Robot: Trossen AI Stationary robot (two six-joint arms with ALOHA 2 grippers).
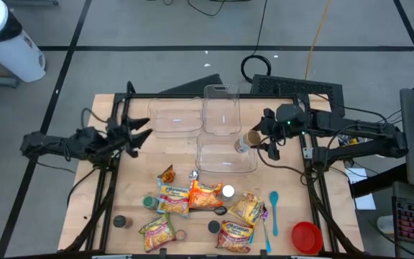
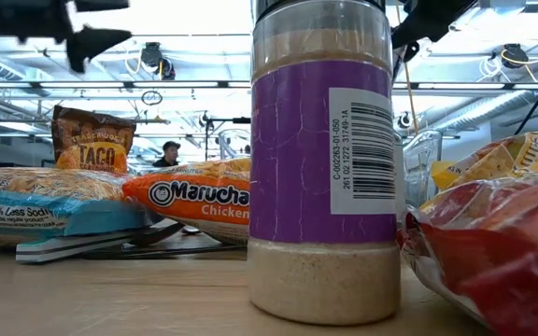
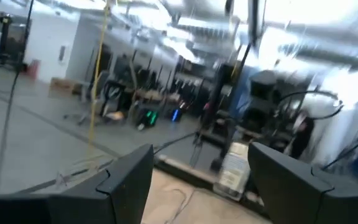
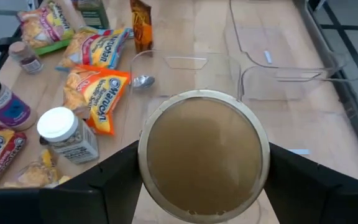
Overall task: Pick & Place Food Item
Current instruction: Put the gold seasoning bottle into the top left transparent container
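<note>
My right gripper [image 1: 259,140] is shut on a round jar [image 1: 248,140] whose tan end [image 4: 204,155] faces the wrist camera. It hangs over the far right corner of a clear container [image 1: 225,158] at mid-table. My left gripper [image 1: 139,137] stands open with nothing between its fingers above the table's left side, pointing toward the right. In the left wrist view it [image 3: 201,180] looks out into the room. Ramen packets [image 1: 203,196], spice jars and a purple-labelled shaker [image 2: 325,159] lie near the front edge. My right gripper pinches the jar between its two fingers, one on each side of the round wall just under the tan end [image 4: 143,155]. The fingers come from the table's right, slanting down. The jar is lifted clear above the clear container; its body is hidden behind its end.
Two more clear containers [image 1: 175,115] [image 1: 221,108] stand at the far middle. A taco packet [image 1: 167,175] and a blue spoon [image 1: 273,208] lie among the packets at the front, a red bowl to their right. Bare wood shows at the table's near left.
</note>
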